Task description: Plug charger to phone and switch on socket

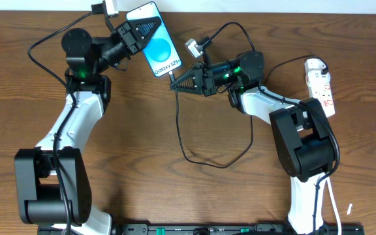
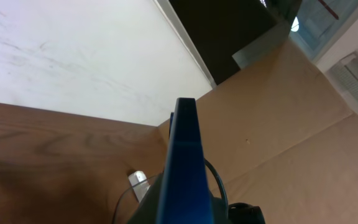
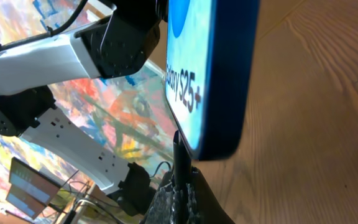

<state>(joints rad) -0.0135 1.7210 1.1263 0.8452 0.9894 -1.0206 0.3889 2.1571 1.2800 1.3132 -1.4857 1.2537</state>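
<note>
The phone [image 1: 156,44], blue screen up, is lifted at the back of the table with my left gripper [image 1: 150,27] shut on its upper half. The left wrist view shows it edge-on [image 2: 184,155]. My right gripper [image 1: 180,83] is shut on the charger plug [image 1: 173,77], just below the phone. In the right wrist view the plug [image 3: 179,155] rises from my right gripper [image 3: 182,199] and its tip meets the phone's lower end [image 3: 229,74]. Whether it sits in the port I cannot tell. The socket [image 1: 320,85] lies flat at the far right, beyond the right arm.
The charger's thin black cable [image 1: 183,140] drops from the plug and loops across the middle of the table towards the right arm [image 1: 266,104]. The left arm [image 1: 77,124] stretches along the left side. The table's back edge meets a white wall [image 1: 253,6].
</note>
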